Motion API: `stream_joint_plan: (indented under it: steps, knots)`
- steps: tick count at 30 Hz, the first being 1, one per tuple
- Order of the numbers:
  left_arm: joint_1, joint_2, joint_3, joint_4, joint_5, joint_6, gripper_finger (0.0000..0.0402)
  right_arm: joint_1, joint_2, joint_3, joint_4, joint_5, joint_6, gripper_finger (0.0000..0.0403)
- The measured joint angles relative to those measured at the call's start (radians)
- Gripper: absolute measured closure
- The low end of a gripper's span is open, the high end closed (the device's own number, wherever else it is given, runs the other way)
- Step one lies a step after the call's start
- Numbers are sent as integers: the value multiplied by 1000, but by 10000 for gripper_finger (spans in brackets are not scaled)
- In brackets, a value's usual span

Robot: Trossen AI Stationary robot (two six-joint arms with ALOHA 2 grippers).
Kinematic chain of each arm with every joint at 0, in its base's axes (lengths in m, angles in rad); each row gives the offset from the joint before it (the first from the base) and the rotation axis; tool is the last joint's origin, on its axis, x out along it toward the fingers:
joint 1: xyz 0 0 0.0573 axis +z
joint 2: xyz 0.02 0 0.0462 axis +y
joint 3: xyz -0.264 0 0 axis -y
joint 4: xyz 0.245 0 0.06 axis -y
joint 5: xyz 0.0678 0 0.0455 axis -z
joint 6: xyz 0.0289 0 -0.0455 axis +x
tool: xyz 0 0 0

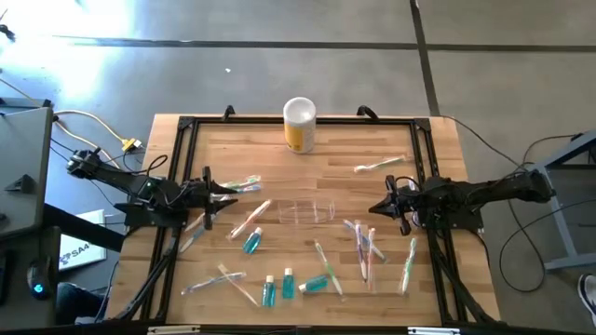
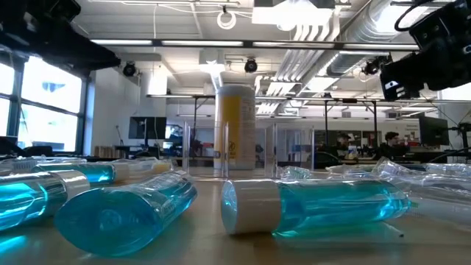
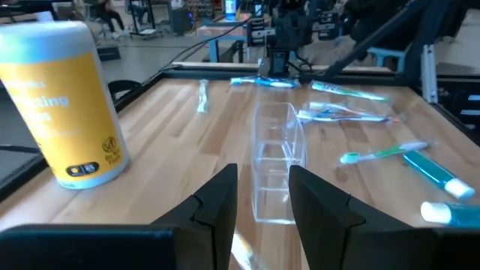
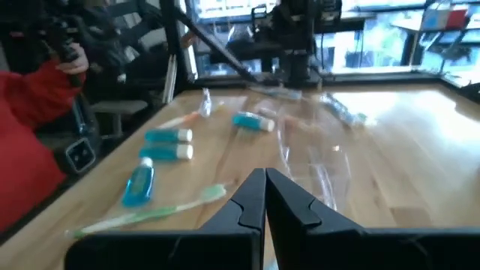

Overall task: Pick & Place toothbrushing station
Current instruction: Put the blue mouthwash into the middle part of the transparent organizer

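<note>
The clear plastic holder (image 1: 307, 211) lies on the wooden table near its middle, with nothing in it. Pale toothbrushes (image 1: 380, 165) (image 1: 363, 244) and teal tubes (image 1: 251, 242) (image 1: 288, 284) lie scattered flat around it. My left gripper (image 1: 228, 193) hovers at the left side of the table, open and pointing at the holder (image 3: 276, 157), with a toothbrush (image 1: 244, 182) close by its fingertips. My right gripper (image 1: 375, 207) hovers at the right side, shut, and also faces the holder (image 4: 315, 161).
A tall yellow canister with a white top (image 1: 299, 124) stands at the far middle of the table. A black rail frame (image 1: 186, 126) borders the table top. Beyond the near edge, the right wrist view shows a person's red sleeve (image 4: 30, 135).
</note>
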Motion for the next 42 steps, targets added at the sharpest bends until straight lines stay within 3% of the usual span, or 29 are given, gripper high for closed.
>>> stream_joint_plan:
  steps: [3, 12, 21, 26, 30, 34, 38, 42]
  knots:
    - [0, 90, 55, 26, -30, -27, 284, 0, 0, 0, 69, 53, -15, 400]
    - [0, 366, 163, 104, -92, -45, 284, 0, 2, 4, 199, 69, -81, 388]
    - [0, 501, 198, 162, -71, -85, 284, 32, 36, 44, 204, 71, -75, 260]
    - [-1, 619, 198, 228, 80, -74, 284, 63, 50, 45, 204, 71, -81, 196]
    - [-1, 761, 260, 247, 149, -90, 284, 81, 60, 47, 202, 68, -80, 173]
    - [-28, 921, 435, 56, 162, -143, 284, 105, 78, 48, 198, 19, -74, 169]
    - [-71, 1069, 675, -292, 125, -230, 284, 138, 104, 48, 197, -4, -54, 169]
    - [-99, 1177, 859, -587, 107, -413, 284, 175, 127, 48, 197, -4, -21, 169]
